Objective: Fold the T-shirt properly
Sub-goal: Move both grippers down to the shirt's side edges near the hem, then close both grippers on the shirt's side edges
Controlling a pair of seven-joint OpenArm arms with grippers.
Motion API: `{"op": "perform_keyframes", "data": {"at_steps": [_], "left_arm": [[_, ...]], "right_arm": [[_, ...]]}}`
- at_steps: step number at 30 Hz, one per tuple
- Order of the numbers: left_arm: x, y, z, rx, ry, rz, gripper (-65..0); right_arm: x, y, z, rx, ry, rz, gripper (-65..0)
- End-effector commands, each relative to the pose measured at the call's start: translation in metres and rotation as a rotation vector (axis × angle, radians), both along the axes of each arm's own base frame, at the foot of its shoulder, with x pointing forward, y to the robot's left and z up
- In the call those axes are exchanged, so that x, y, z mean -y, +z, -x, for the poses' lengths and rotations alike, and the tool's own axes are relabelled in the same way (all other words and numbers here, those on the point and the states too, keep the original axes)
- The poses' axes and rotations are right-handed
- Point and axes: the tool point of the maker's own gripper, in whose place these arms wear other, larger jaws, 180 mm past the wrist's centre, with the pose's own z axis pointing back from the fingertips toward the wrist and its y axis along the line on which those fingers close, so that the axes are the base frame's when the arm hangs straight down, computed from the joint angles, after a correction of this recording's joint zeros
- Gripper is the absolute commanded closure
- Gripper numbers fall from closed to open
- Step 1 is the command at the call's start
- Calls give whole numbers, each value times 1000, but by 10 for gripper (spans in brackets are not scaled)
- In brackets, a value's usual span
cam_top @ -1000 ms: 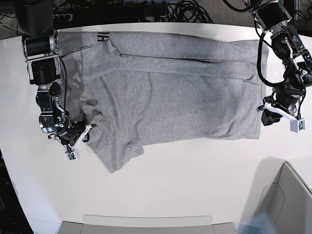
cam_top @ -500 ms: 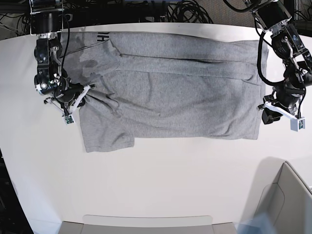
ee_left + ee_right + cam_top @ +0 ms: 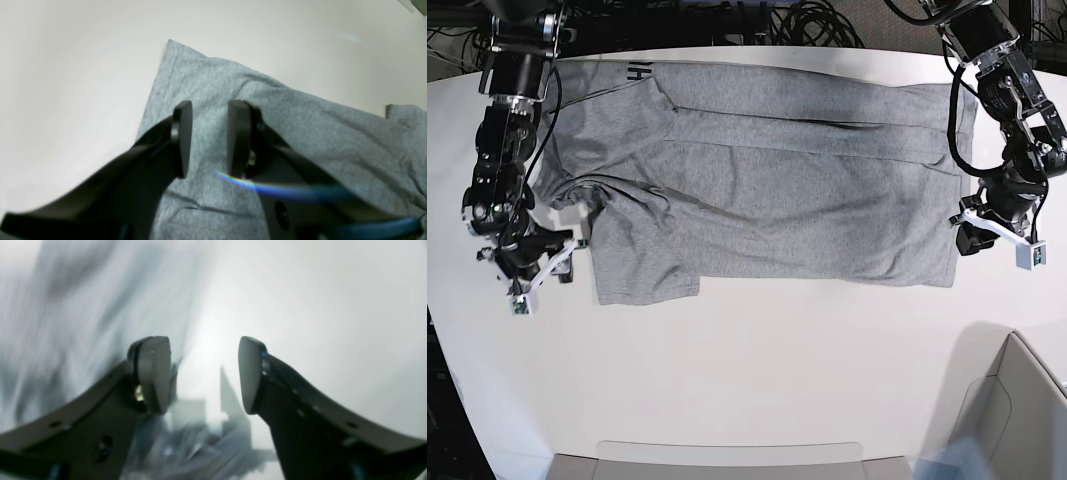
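Observation:
The heather-grey T-shirt [image 3: 777,200] lies spread across the white table [image 3: 777,360], with black lettering [image 3: 637,72] at its far left edge. One sleeve sticks out toward the front at the lower left [image 3: 642,265]. My right gripper [image 3: 570,258] sits just left of that sleeve; in its wrist view it [image 3: 203,376] is open and empty, with blurred grey cloth [image 3: 50,306] to the left. My left gripper [image 3: 962,235] is at the shirt's lower right hem. In its wrist view it [image 3: 210,136] stands narrowly open high over the shirt's edge [image 3: 300,133], and the cloth lies flat.
A grey box [image 3: 1017,410] stands at the bottom right corner. A pale tray edge [image 3: 727,460] runs along the front. Black cables [image 3: 797,25] lie behind the table's far edge.
My right gripper carried the lower-left sleeve up and inward, let it go, then moved down and left off the shirt. The sleeve now sticks out toward the front. The left arm has barely moved.

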Motion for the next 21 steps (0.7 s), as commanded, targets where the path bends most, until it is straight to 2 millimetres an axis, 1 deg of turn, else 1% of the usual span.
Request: {"op": "perform_keyframes", "data": {"at_steps": [1,3,4,6,7,10,12,14,16,18,21], "left_arm": [[-3,15,-8,53,-1,-14,-188],[-4,12,-7,44,2,-10,-189],[-5,10,-7,40,4,-6,-189],[-6,12,-12,46,8,2,-189],[-7,13,-15,51,10,3,-189],[-14,13,-16,37,27,-38,-191],[-23,10,-15,14,49,-87,-194],[-29,12,-26,3,66,-127,-224],[-37,5,-34,-31,85,-153,-262],[-40,-1,-43,-46,91,-179,-284],[-33,-8,-61,-39,42,-219,-286]], "right_arm": [[5,14,-18,45,-4,-16,-285],[12,6,-34,31,-30,-48,-278],[11,2,-41,21,-32,-61,-278],[10,-17,-51,-27,-34,-82,-278],[13,-24,-54,-45,-38,-85,-279],[6,-45,-54,-94,-36,-130,-279],[-2,-53,-53,-104,-27,-171,-278],[-8,-60,-50,-119,-29,-214,-278],[-10,-65,-48,-130,-35,-243,-278],[-10,-68,-46,-140,-38,-249,-278],[-12,-74,-41,-155,-32,-243,-278]]}}
